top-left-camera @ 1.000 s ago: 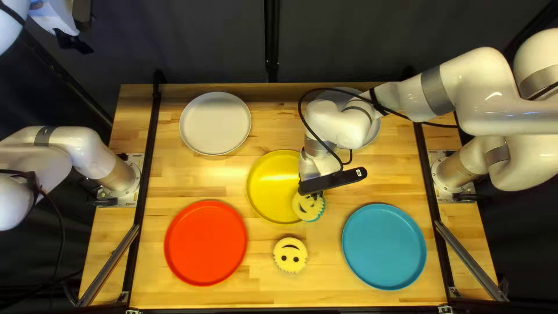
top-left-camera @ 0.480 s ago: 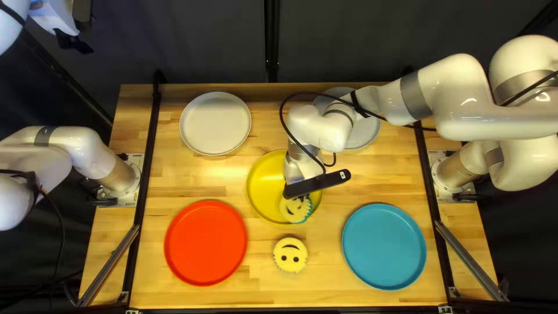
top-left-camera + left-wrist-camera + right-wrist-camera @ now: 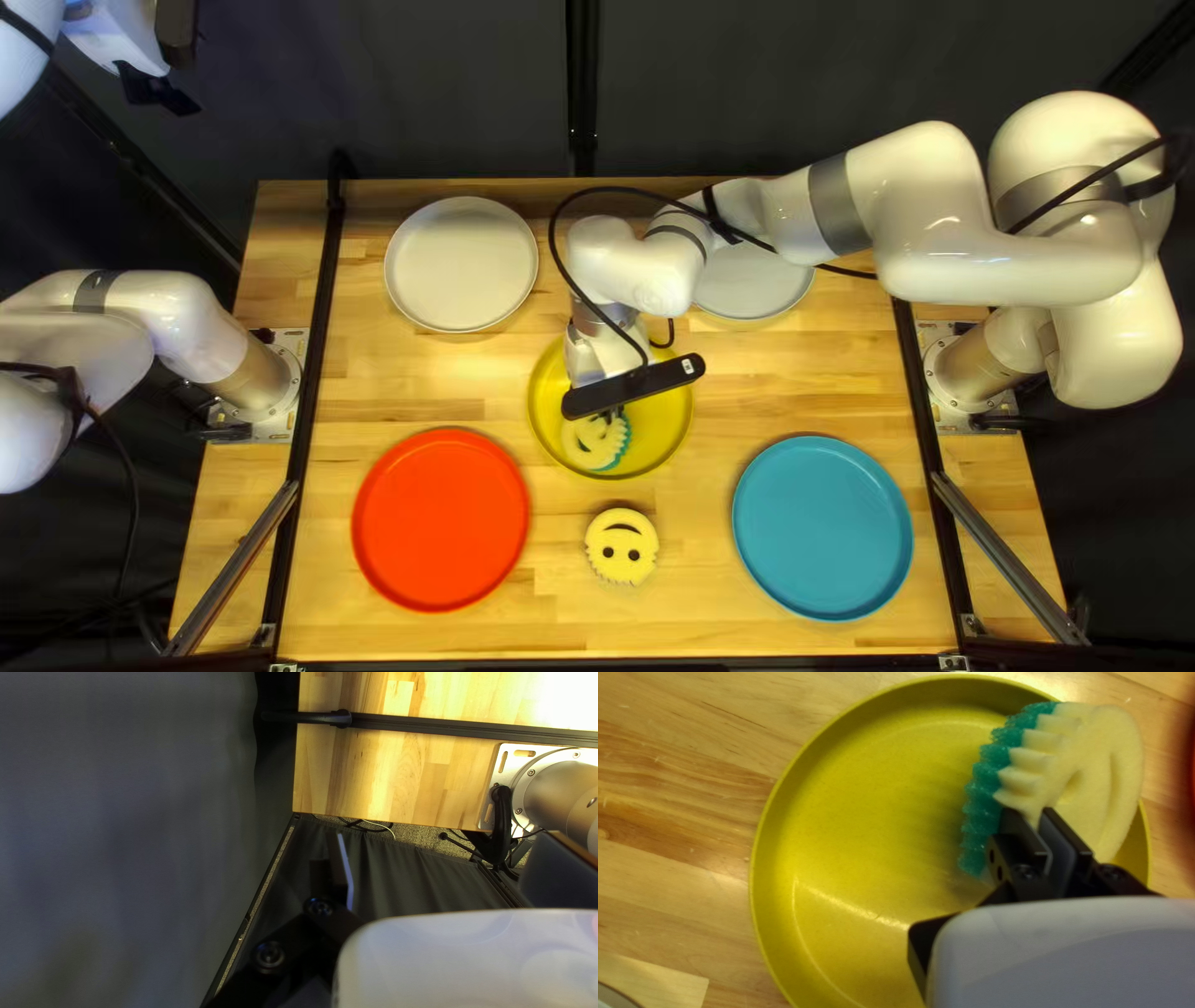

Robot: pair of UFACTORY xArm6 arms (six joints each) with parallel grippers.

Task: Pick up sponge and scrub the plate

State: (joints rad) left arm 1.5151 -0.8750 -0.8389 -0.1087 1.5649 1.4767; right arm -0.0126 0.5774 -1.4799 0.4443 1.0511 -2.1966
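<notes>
The left hand is spread wide, beyond the table's edge. Over the yellow plate, the right hand pinches a tilted yellow-and-green sponge; a smiley sponge lies nearby, then the blue plate.

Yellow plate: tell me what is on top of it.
The right hand holds a sponge over the yellow plate. They cover part of it; whether the sponge touches the plate cannot be seen.
</notes>
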